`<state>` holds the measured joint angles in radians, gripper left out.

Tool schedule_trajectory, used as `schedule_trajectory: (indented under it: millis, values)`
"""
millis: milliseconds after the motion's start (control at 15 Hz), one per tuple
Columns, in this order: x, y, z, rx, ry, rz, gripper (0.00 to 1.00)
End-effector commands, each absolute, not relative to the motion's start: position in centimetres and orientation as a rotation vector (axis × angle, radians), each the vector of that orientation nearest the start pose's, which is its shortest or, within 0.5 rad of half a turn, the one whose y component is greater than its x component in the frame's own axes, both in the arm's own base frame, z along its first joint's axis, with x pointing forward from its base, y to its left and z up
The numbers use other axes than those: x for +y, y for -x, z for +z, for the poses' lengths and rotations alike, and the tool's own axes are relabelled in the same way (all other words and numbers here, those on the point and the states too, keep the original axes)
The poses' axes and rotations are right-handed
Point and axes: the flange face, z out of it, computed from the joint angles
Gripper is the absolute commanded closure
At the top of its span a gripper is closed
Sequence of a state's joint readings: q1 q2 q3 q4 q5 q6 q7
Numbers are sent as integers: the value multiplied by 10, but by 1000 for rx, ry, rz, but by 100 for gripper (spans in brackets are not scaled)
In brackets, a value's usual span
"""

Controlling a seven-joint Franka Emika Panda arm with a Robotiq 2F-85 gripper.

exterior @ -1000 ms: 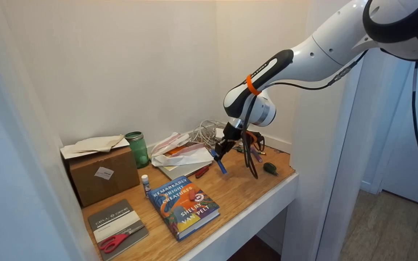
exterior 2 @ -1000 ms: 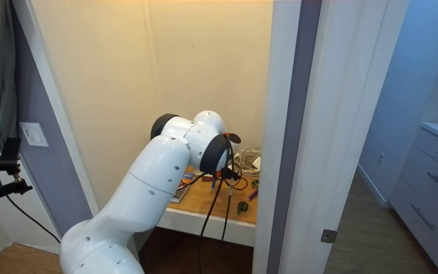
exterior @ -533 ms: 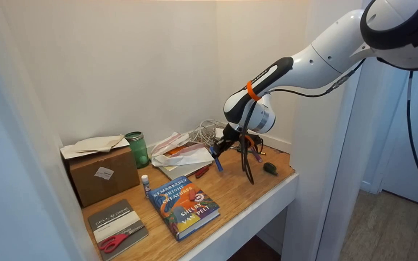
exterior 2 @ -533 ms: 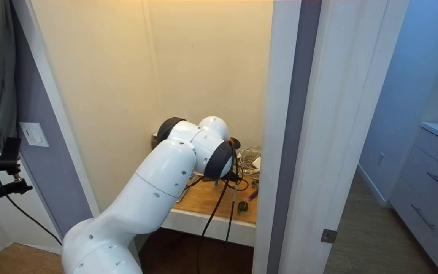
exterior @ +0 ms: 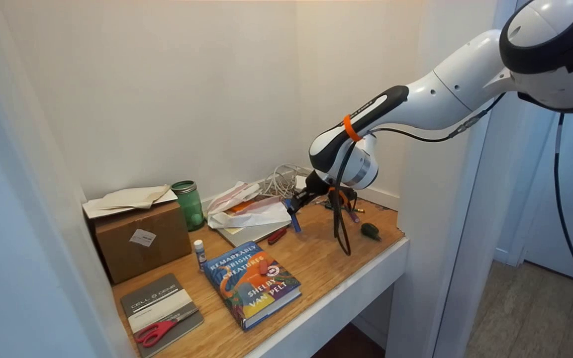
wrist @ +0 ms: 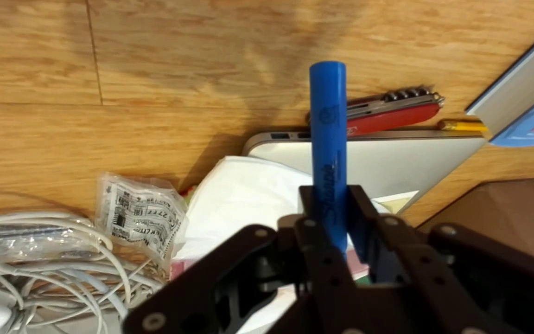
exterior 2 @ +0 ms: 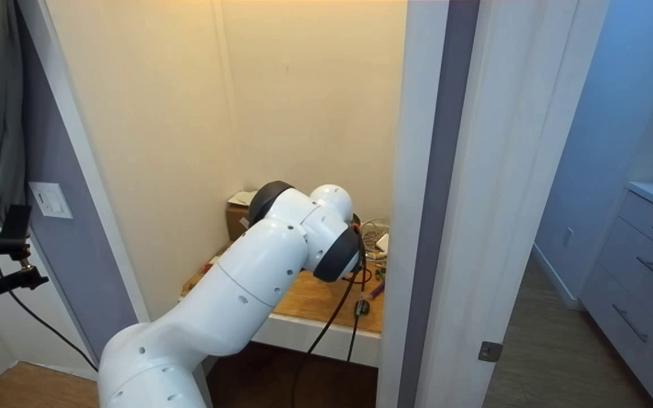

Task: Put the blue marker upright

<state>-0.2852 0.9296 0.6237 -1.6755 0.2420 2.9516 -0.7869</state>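
Note:
The blue marker is a slim blue stick held by my gripper in an exterior view. It leans, its lower end toward the tabletop and its upper end sticking out above the fingers. I cannot tell whether the lower end touches the wood. In the wrist view the marker stands between both fingers of the gripper, which press on its sides. Its lettering shows near the fingertips. In an exterior view the arm hides both gripper and marker.
A red pocket knife and a laptop under a white bag lie close to the marker. A book, a green lump, a purple marker and white cables are around. The wooden tabletop has a front edge.
The arm has come lower. The held marker has shifted a little left and toward the back in an exterior view, and its tilt has become steeper. The gripper stays shut on it.

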Motion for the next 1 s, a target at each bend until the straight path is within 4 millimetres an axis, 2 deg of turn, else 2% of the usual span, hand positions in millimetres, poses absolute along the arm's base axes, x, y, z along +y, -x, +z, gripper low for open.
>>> schedule_trajectory:
  millis: [0, 933]
  values:
    - [146, -689, 174, -774, 2496, -844, 95]
    - [146, -674, 151, -798, 2409, -1082, 95]
